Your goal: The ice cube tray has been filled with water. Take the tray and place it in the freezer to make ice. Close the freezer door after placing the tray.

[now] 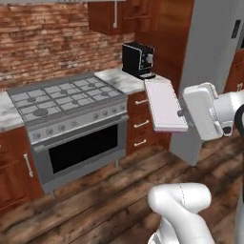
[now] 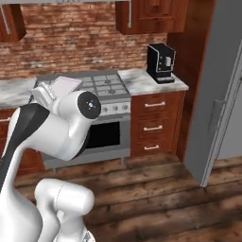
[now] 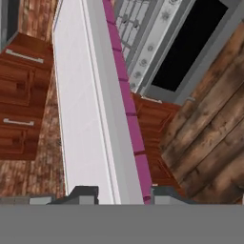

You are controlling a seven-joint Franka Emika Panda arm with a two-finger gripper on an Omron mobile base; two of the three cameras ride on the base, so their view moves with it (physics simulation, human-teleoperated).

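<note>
- The two-finger gripper is closed on the thin, flat, pale pink-white ice cube tray, carrying it in mid-air beside the steel stove.
- Pickup looks done.
- The tall grey freezer door stands near; placing and closing remain.

Marble counter carries black coffee machine (beside stove).

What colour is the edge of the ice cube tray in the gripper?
Magenta-pink along the ice cube tray edge, on a pale white body; clearest in the hand view.
</note>
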